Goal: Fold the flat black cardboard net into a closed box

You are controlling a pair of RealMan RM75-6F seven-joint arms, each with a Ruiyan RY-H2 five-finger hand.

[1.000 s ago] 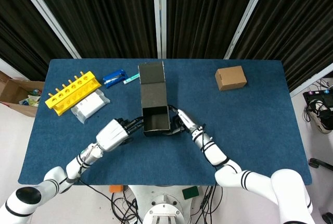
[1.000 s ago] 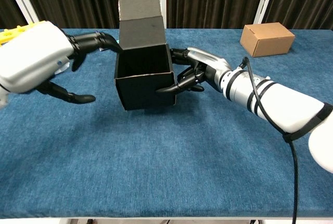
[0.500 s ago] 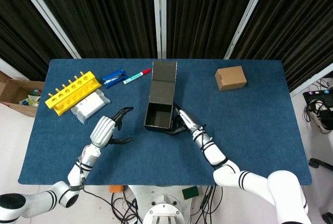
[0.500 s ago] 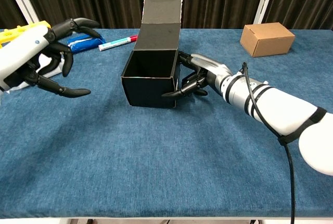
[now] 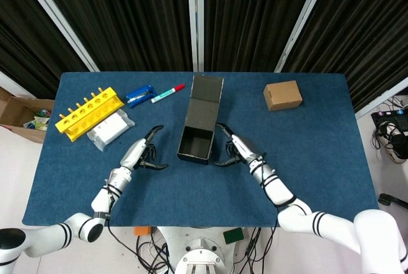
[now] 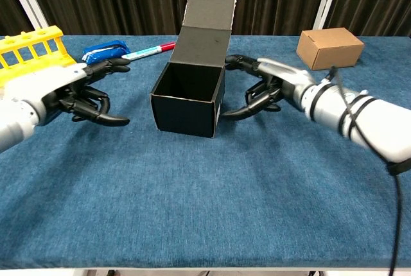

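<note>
The black cardboard box [image 5: 197,135] [image 6: 187,96] stands on the blue table, open at the top, its lid flap [image 6: 207,29] raised at the back. My left hand [image 5: 141,153] [image 6: 80,91] hovers to the box's left, fingers spread, holding nothing and apart from the box. My right hand [image 5: 236,147] [image 6: 266,90] sits just right of the box with fingers curved and apart, holding nothing; a small gap shows between its fingertips and the box wall.
A brown cardboard box [image 5: 282,95] [image 6: 329,47] sits at the back right. At the back left lie a yellow rack [image 5: 88,113], a white packet [image 5: 110,129], a blue object [image 5: 140,95] and a marker [image 5: 167,92]. The table's front edge [image 6: 205,264] is near.
My right hand has let go of the box and drawn back to the right. My left hand has moved lower and closer to the table. The box has turned slightly and settled.
</note>
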